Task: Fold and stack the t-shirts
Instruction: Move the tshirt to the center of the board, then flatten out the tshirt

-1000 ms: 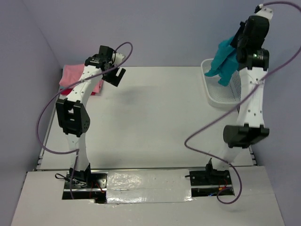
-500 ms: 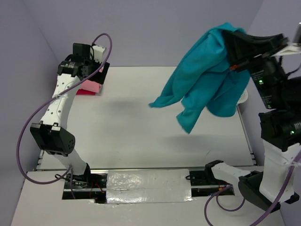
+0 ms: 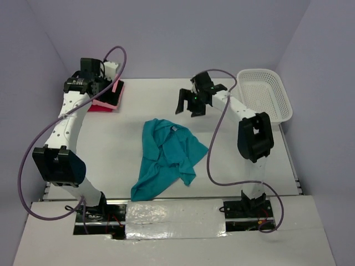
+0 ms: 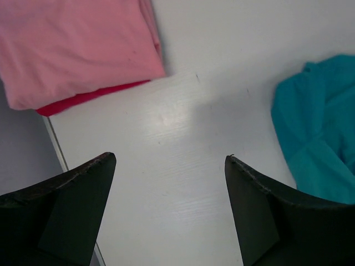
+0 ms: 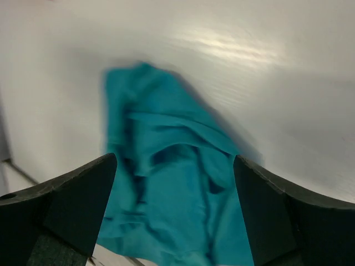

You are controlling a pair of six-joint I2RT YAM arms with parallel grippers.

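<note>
Dropped from where it hung in the air half a second ago, the teal shirt (image 3: 166, 155) now lies crumpled on the table (image 3: 133, 105), just below the middle of the overhead view. At the upper left, the left gripper (image 3: 91, 75) hovers with its jaws spread and empty above the folded pink shirt (image 4: 77, 50), which rests on the red shirt (image 4: 91, 98) — a stack already begun. Right of centre, near the top, the right gripper (image 3: 191, 106) hangs above the table, released and holding nothing, with the teal cloth below it in its wrist view. At the upper right, the white basket (image 3: 260, 71) looks empty. The teal shirt is light and limp and will likely sag and bunch when lifted — pinching a shoulder or hem corner with each gripper seems best for spreading it flat.
</note>
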